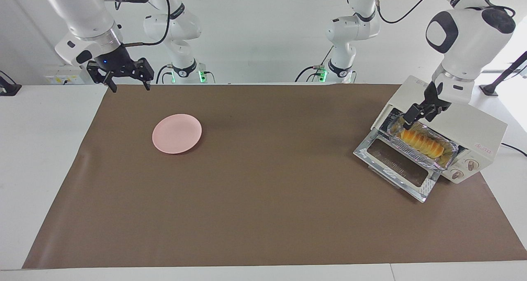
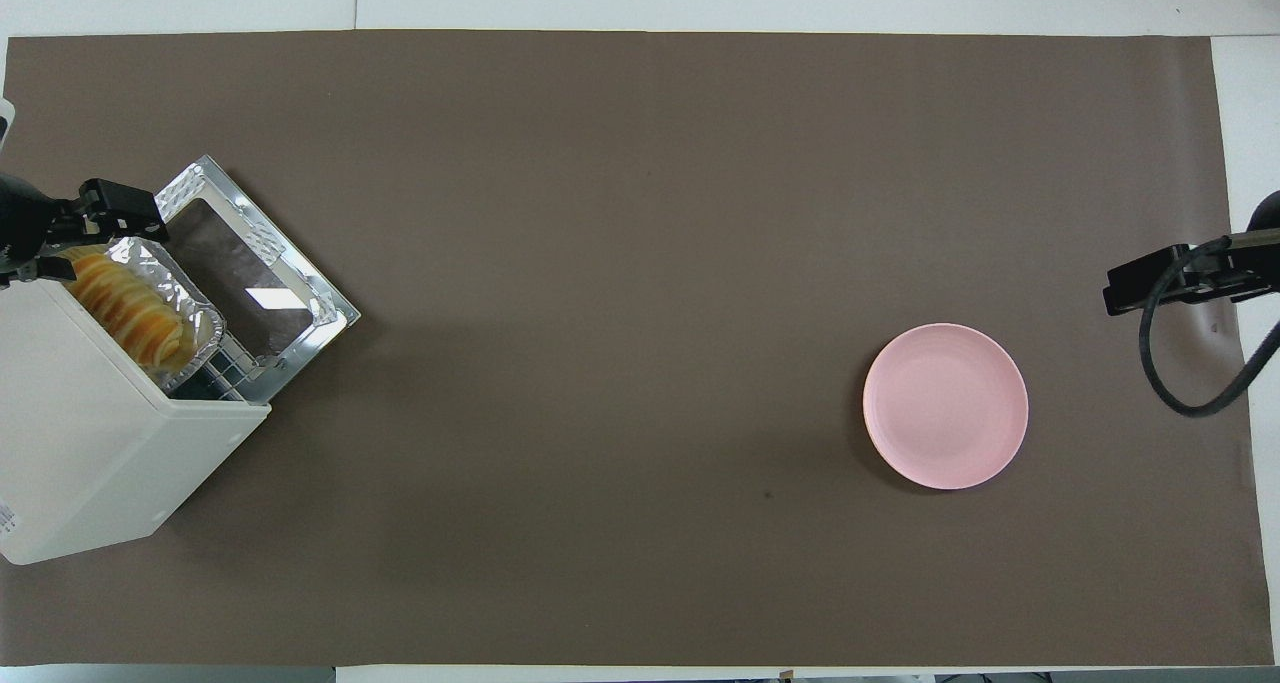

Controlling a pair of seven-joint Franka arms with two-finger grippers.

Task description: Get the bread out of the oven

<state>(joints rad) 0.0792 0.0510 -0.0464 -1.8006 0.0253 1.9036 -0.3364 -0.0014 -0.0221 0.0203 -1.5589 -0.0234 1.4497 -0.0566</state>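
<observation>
Golden ridged bread loaf (image 1: 422, 143) approached in the cream-white toaster oven (image 1: 461, 120).
Left gripper (image 1: 420, 113) is held spread over the loaf's end for grasping; right gripper (image 1: 120, 76) is kept waiting, spread.

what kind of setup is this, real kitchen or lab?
Most likely a robotics lab bench staged as a kitchen: white robot arms mounted along a table under a brown paper mat, with just a cream-white toaster oven and a round pink plate, against bare white walls.

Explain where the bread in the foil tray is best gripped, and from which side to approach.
Grip the bread across its narrow middle, coming from above: it lies flat in the foil tray at the oven mouth, top exposed, tray walls guarding its sides. The open left tool is over one end.
</observation>
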